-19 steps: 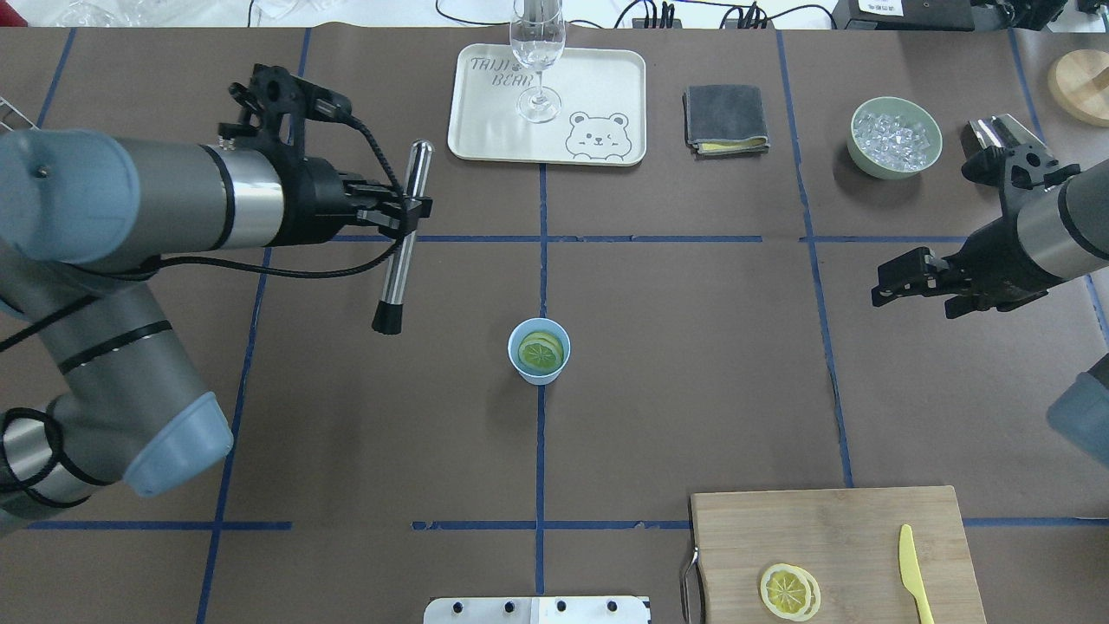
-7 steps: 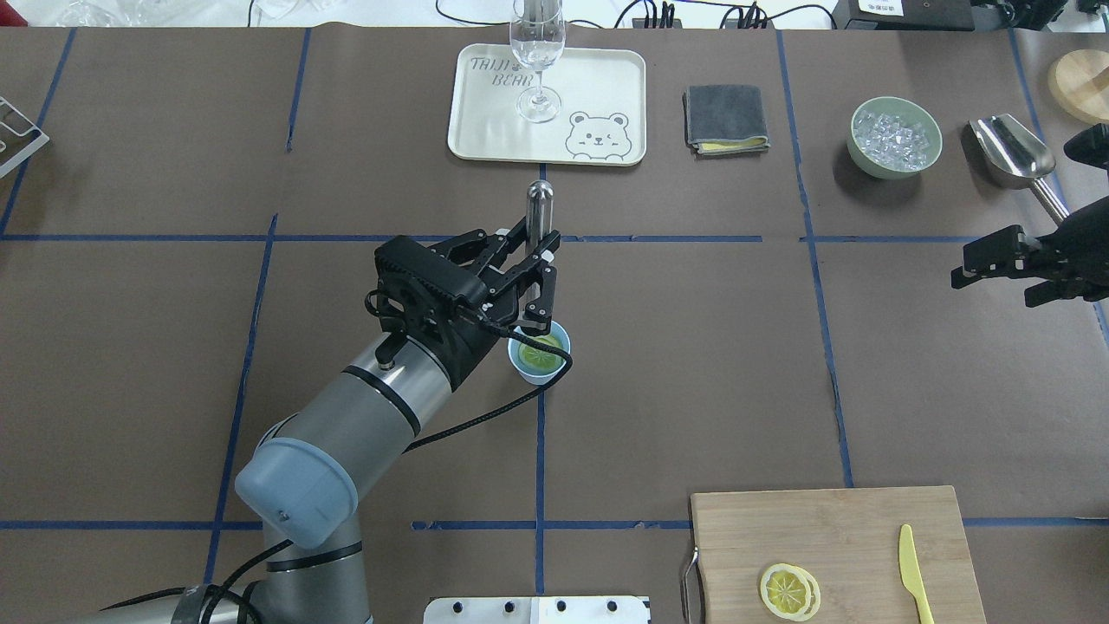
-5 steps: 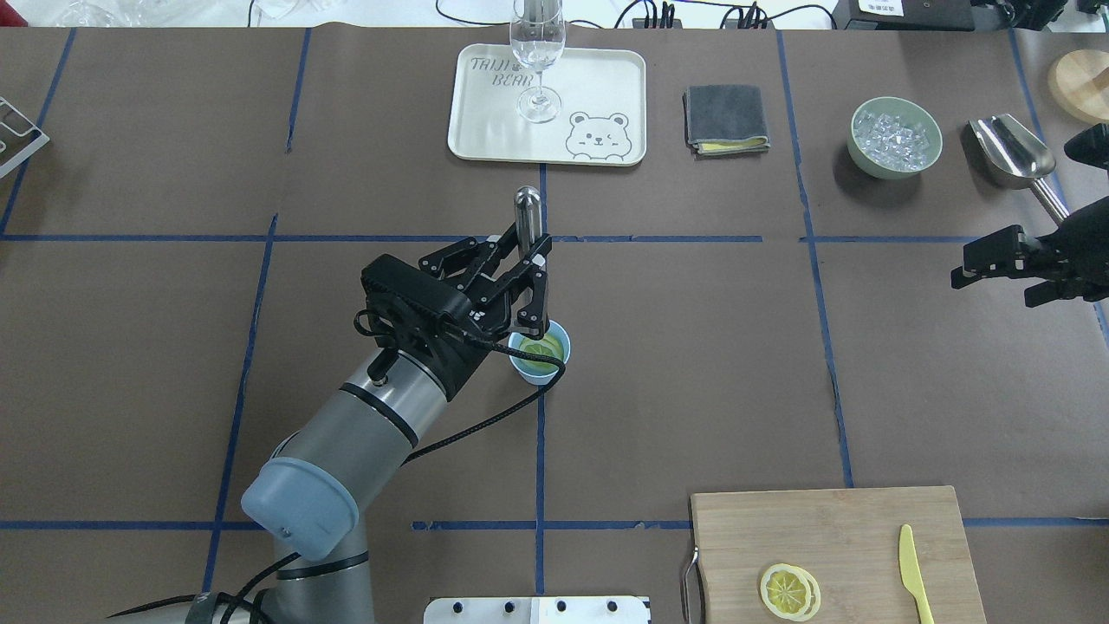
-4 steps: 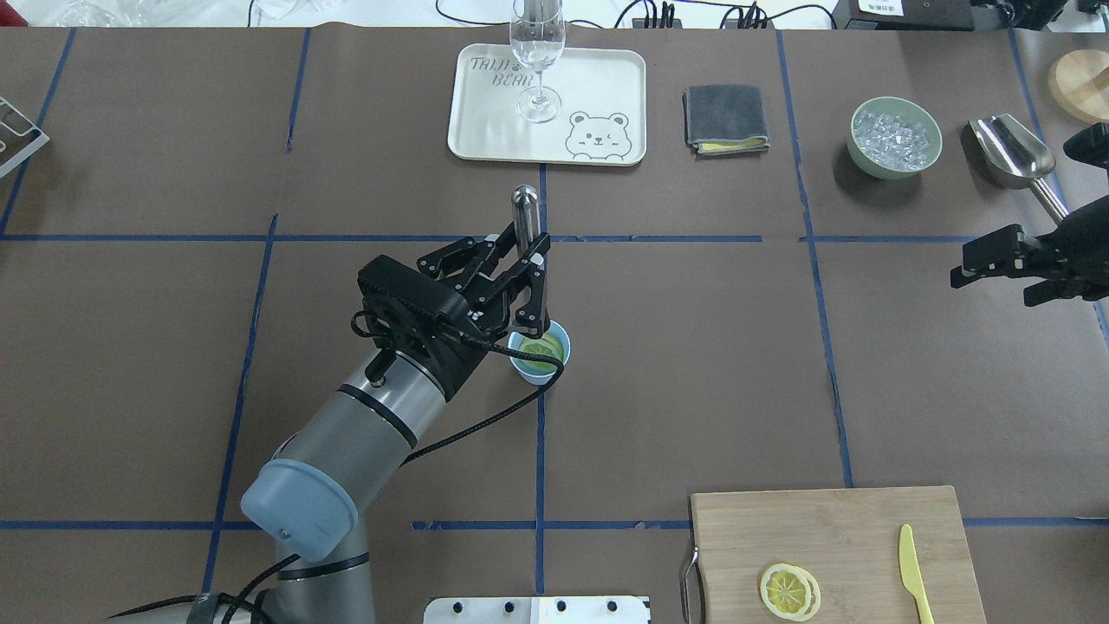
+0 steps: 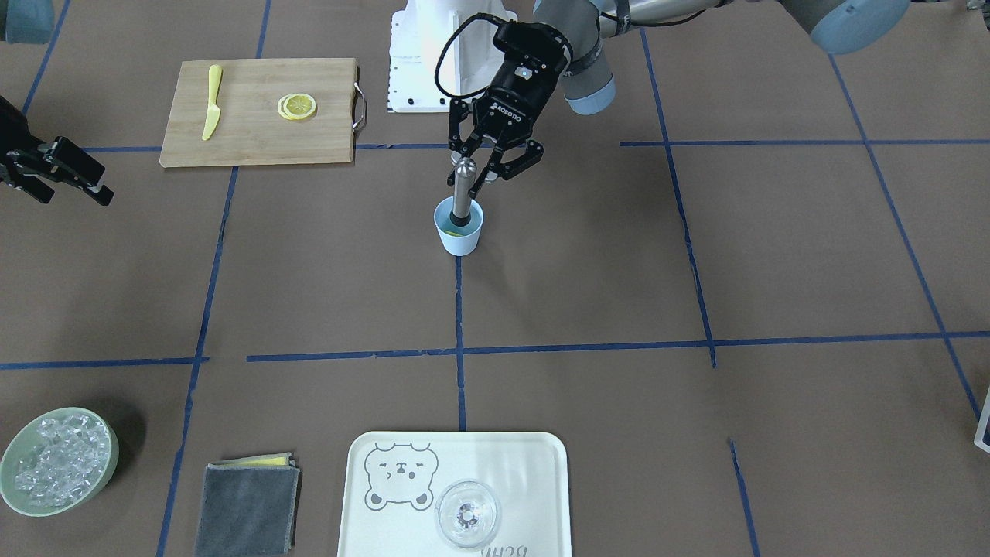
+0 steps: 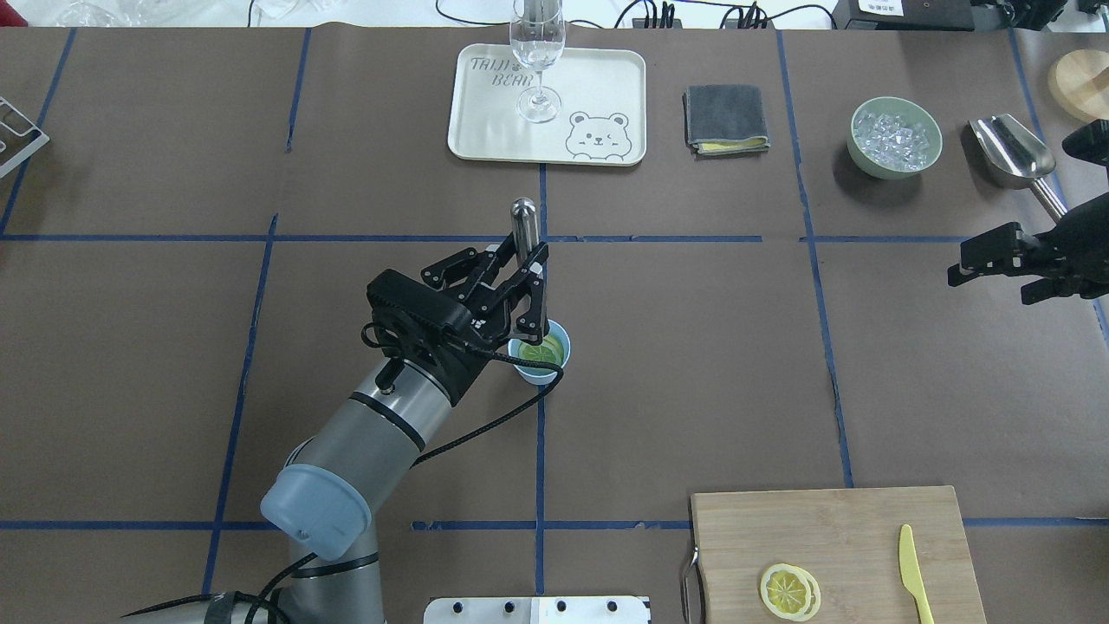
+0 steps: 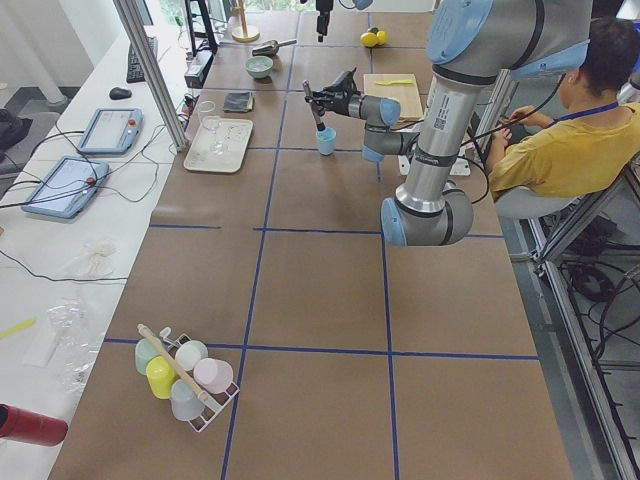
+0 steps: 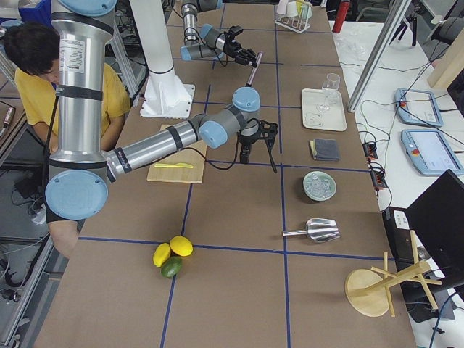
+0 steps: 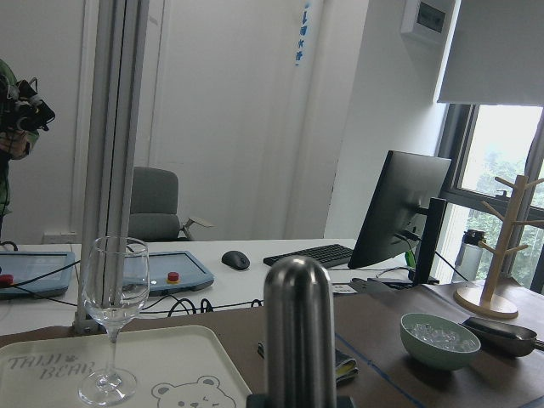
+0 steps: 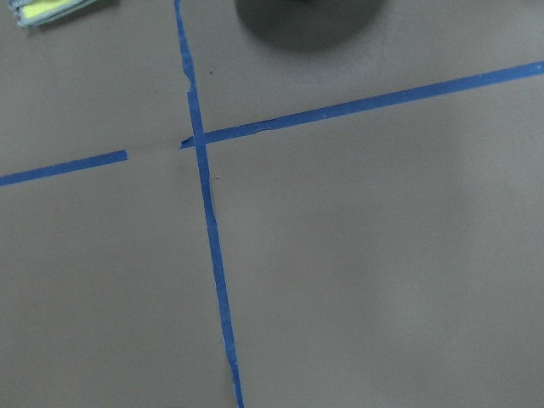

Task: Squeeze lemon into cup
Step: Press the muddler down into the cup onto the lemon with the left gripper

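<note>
The light-blue cup [image 6: 548,375] stands at the table's middle, with a lemon slice [image 6: 546,353] lying inside it. My left gripper [image 6: 530,290] is shut on a steel muddler [image 6: 522,221] and holds it upright, its black lower end down inside the cup. The front view shows the same cup [image 5: 460,238], muddler [image 5: 462,203] and left gripper [image 5: 469,179]. My right gripper [image 6: 962,269] is open and empty far to the right, well away from the cup. A second lemon slice [image 6: 789,591] lies on the cutting board [image 6: 832,529].
A cream tray [image 6: 598,87] with a clear wine glass [image 6: 537,52] stands beyond the cup. A grey cloth [image 6: 726,120], a green bowl of ice [image 6: 895,137] and a metal scoop [image 6: 1012,152] lie at the far right. A yellow knife [image 6: 910,563] lies on the board.
My left arm swung in from the left and stood the muddler upright in the cup; over the last second it sank a little. My right arm drew back to the right.
</note>
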You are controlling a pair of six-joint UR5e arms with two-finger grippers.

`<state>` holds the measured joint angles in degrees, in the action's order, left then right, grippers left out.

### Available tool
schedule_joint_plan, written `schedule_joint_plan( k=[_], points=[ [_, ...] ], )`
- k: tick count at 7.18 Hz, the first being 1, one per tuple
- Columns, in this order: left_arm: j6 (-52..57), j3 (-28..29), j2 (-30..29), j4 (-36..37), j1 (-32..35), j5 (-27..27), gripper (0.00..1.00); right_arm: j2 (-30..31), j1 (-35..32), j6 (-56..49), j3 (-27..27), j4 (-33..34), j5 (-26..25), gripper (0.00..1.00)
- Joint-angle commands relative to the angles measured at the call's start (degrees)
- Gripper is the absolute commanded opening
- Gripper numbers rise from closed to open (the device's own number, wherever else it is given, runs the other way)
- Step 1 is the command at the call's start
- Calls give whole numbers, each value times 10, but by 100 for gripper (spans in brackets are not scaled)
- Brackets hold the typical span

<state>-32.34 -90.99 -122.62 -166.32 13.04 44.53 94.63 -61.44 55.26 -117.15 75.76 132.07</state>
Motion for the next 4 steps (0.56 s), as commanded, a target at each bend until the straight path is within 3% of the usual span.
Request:
schedule_joint_plan(
  k=[1, 4],
  points=[
    [0, 13, -1, -1, -4, 0, 0, -1, 0, 2, 3, 0, 2, 100],
    [0, 58, -15, -14, -18, -1, 0, -4, 0, 0, 10, 1, 3, 100]
  ],
)
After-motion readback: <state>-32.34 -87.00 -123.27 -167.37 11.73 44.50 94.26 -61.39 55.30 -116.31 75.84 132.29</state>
